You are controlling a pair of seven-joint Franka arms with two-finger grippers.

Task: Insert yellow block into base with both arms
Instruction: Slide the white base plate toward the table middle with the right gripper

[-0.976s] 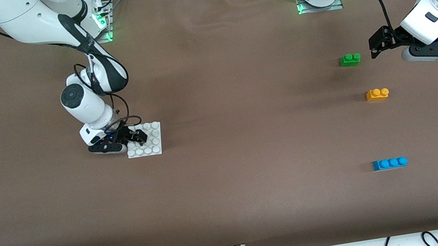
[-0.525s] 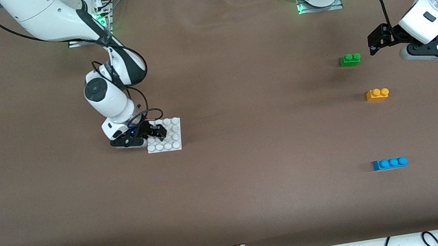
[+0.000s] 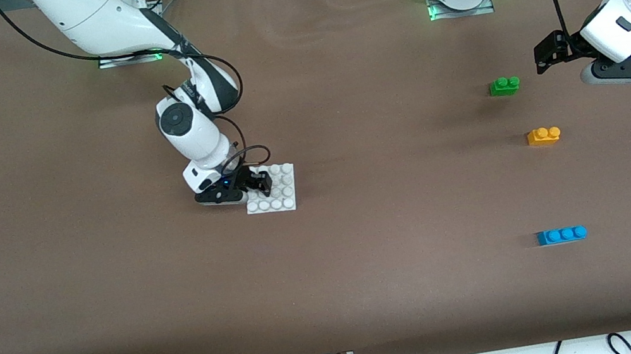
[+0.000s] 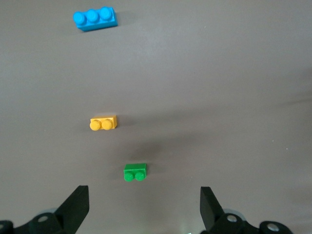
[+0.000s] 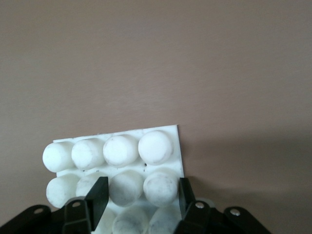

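Yellow block (image 3: 543, 135) sits untouched on my counter (image 3: 387, 222). Right hand (image 3: 257, 183) is clamped on the base (image 3: 279, 194); left hand (image 4: 144, 207) hovers released over the green brick (image 3: 504, 86). Next I'd grasp the yellow block.

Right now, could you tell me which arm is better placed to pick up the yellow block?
Left. The left gripper hangs open near the yellow block; the right gripper is shut on the base.

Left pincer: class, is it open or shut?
Open. In the left wrist view the left pincer has its fingers spread wide apart, holding nothing, above the green brick.
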